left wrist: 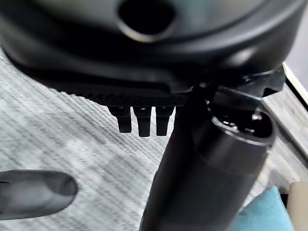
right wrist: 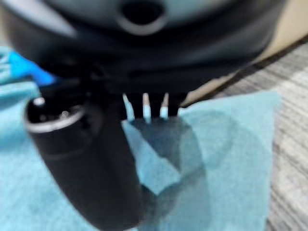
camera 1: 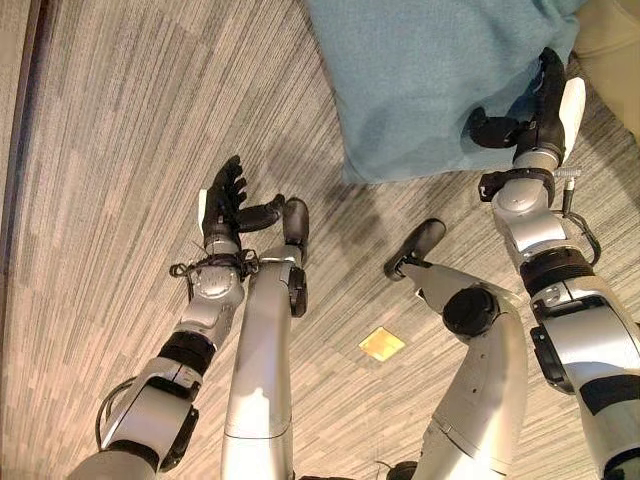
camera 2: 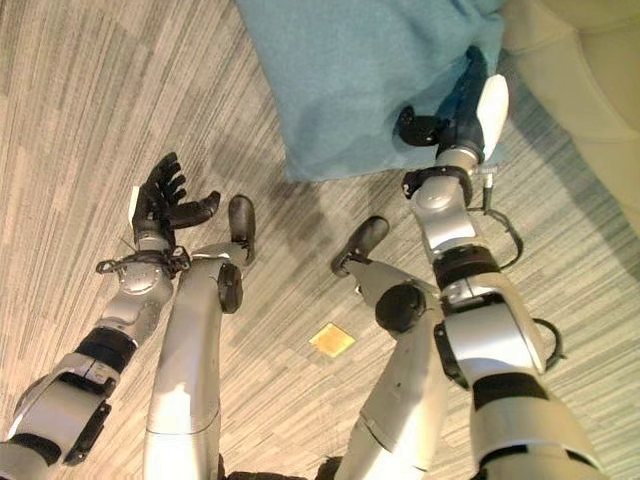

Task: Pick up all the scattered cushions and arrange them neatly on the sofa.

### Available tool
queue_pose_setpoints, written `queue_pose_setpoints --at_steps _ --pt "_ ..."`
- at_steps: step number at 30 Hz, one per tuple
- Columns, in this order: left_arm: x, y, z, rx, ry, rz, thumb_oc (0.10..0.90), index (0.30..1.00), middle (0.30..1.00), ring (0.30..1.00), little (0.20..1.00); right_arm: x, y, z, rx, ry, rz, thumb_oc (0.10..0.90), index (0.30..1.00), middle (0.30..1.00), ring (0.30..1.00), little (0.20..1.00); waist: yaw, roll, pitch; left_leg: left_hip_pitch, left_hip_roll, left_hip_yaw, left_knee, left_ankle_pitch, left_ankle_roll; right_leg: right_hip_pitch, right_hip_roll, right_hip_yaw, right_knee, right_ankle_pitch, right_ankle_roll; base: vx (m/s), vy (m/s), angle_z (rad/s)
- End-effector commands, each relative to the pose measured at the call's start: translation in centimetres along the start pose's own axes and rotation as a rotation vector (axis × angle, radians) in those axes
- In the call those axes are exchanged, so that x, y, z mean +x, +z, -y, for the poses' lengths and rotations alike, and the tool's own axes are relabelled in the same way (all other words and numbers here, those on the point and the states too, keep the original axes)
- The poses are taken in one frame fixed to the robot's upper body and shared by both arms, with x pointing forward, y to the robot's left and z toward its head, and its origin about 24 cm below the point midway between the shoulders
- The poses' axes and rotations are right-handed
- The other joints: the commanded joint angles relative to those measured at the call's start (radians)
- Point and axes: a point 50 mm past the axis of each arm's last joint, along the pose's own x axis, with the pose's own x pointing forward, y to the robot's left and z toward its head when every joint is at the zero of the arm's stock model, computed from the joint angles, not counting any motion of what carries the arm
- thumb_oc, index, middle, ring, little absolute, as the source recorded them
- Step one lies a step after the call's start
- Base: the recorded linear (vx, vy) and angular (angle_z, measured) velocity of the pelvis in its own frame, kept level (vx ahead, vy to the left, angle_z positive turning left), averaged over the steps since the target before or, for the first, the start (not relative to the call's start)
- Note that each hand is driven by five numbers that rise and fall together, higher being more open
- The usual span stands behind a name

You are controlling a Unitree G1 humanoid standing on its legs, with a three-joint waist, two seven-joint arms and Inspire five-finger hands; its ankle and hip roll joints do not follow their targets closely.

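A large teal cushion (camera 1: 420,80) lies on the striped grey carpet in front of me. My right hand (camera 1: 545,110) moves above its near right corner, open, its fingers straight along the cushion's edge and its thumb spread over the fabric. In the right wrist view the straight fingers (right wrist: 154,107) reach out over the teal cushion (right wrist: 231,144). My left hand (camera 1: 222,205) hovers open above bare carpet, well to the left of the cushion and holding nothing. A corner of the cushion (left wrist: 264,211) shows in the left wrist view.
The beige sofa (camera 2: 580,70) fills the far right corner, just beyond the cushion. A small brass floor plate (camera 1: 382,344) is set in the carpet close to me. A dark skirting strip (camera 1: 20,120) runs along the far left.
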Motion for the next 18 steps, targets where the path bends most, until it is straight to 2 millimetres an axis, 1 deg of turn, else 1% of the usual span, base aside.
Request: queue_pose_setpoints --at_steps 1,2,3,5,6,9,10,11,13,15,18 --pt "0.7 1.9 1.9 -0.067 0.035 0.082 0.800 0.900 0.900 0.900 0.900 -3.1 5.8 -5.3 0.106 0.157 0.254 0.800 0.900 0.900 0.900 0.900 -0.036 0.007 -0.089 0.039 -0.031 -0.067 -0.058 -0.043 -0.005 0.082 0.017 0.101 -0.076 -0.008 0.186 0.01 -0.057 0.02" --pt "1.1 2.7 2.5 -0.064 0.021 0.101 0.800 0.900 0.900 0.900 0.900 -3.3 6.3 -5.6 0.119 0.162 0.264 0.800 0.900 0.900 0.900 0.900 -0.042 0.006 -0.087 0.039 -0.032 -0.070 -0.063 -0.040 -0.007 0.080 0.022 0.105 -0.082 -0.001 0.191 0.00 0.000 0.00" --pt "1.8 4.2 3.7 -0.068 0.001 0.130 0.800 0.900 0.900 0.900 0.900 -3.8 7.1 -6.3 0.142 0.180 0.279 0.800 0.900 0.900 0.900 0.900 -0.052 -0.001 -0.087 0.039 -0.030 -0.070 -0.076 -0.035 -0.009 0.082 0.025 0.102 -0.102 0.008 0.195 0.00 0.000 0.00" --pt "2.5 5.3 4.4 -0.043 -0.004 0.149 0.800 0.900 0.900 0.900 0.900 -3.9 7.6 -6.7 0.162 0.188 0.283 0.800 0.900 0.900 0.900 0.900 -0.062 -0.005 -0.086 0.039 -0.030 -0.069 -0.083 -0.032 -0.009 0.081 0.032 0.107 -0.113 0.016 0.200 0.00 0.026 -0.11" --pt "2.8 5.8 4.7 -0.023 -0.005 0.158 0.800 0.900 0.900 0.900 0.900 -4.0 8.3 -6.8 0.176 0.191 0.295 0.800 0.900 0.900 0.900 0.900 -0.067 -0.007 -0.086 0.039 -0.028 -0.070 -0.089 -0.029 -0.010 0.078 0.035 0.112 -0.118 0.019 0.203 0.00 0.015 -0.15" --pt "3.1 6.0 4.8 0.002 -0.002 0.157 0.800 0.900 0.900 0.900 0.900 -4.1 8.7 -6.9 0.190 0.190 0.305 0.800 0.900 0.900 0.900 0.900 -0.071 -0.011 -0.085 0.039 -0.026 -0.068 -0.092 -0.028 -0.010 0.075 0.038 0.116 -0.124 0.023 0.204 0.00 0.026 -0.08" --pt "3.6 6.5 5.2 0.045 0.014 0.152 0.800 0.900 0.900 0.900 0.900 -4.3 9.6 -7.1 0.216 0.195 0.325 0.800 0.900 0.900 0.900 0.900 -0.081 -0.019 -0.079 0.039 -0.020 -0.064 -0.088 -0.032 -0.007 0.068 0.048 0.125 -0.124 0.027 0.206 0.01 0.056 -0.07" --pt "3.9 6.7 5.2 0.065 0.023 0.149 0.800 0.900 0.900 0.900 0.900 -4.3 9.9 -7.0 0.227 0.194 0.334 0.800 0.900 0.900 0.900 0.900 -0.086 -0.023 -0.074 0.039 -0.019 -0.063 -0.086 -0.034 -0.005 0.064 0.050 0.132 -0.123 0.031 0.208 0.01 0.079 -0.11" --pt "3.9 6.4 5.6 0.115 0.017 0.129 0.800 0.900 0.900 0.900 0.900 -4.6 10.7 -7.0 0.274 0.192 0.350 0.800 0.900 0.900 0.900 0.900 -0.095 -0.028 -0.062 0.039 -0.009 -0.057 -0.076 -0.041 0.000 0.053 0.060 0.143 -0.118 0.034 0.211 0.01 0.084 -0.16" --pt "3.9 6.1 5.7 0.133 0.007 0.119 0.800 0.900 0.900 0.900 0.900 -4.8 11.0 -7.0 0.288 0.196 0.358 0.800 0.900 0.900 0.900 0.900 -0.099 -0.027 -0.055 0.039 -0.006 -0.055 -0.071 -0.043 0.002 0.046 0.065 0.151 -0.117 0.039 0.215 0.01 0.063 -0.23" --pt "3.7 5.1 6.1 0.139 -0.003 0.067 0.800 0.900 0.900 0.900 0.900 -4.9 11.2 -7.0 0.300 0.203 0.360 0.800 0.900 0.900 0.900 0.900 -0.105 -0.031 -0.044 0.039 -0.003 -0.049 -0.064 -0.046 0.005 0.036 0.069 0.165 -0.112 0.040 0.215 0.00 0.033 -0.09"
